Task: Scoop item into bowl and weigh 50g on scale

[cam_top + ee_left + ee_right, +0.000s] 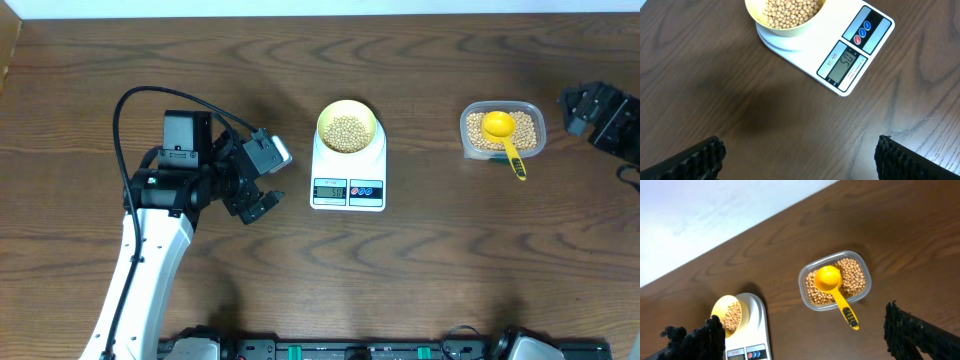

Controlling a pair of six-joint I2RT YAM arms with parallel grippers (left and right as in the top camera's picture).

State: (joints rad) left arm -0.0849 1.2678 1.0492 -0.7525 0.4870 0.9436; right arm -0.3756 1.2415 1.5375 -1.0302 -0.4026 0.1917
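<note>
The scale sits at the centre of the brown wooden counter, a little above the middle of the overhead frame. The pale yellow bowl stands on the scale's upper end and is partly filled with tan beans. In the left wrist view the display shows what looks like 50, though the digits are too blurred to be sure. 3 round buttons, 2 blue and 1 red, sit beside it.

In the upper right of the overhead frame, well apart from the scale, a clear plastic tub holds more beans. A bright yellow scoop lies in it, head on the beans and handle sticking out over the tub's lower rim.

The left jaws hang over bare counter just left of the scale, wide apart and holding nothing. Their black fingertips show at both lower corners of the left wrist view. The right jaws are at the right edge of the overhead frame, near the tub, also spread wide and holding nothing, with fingertips at both lower corners of the right wrist view.
</note>
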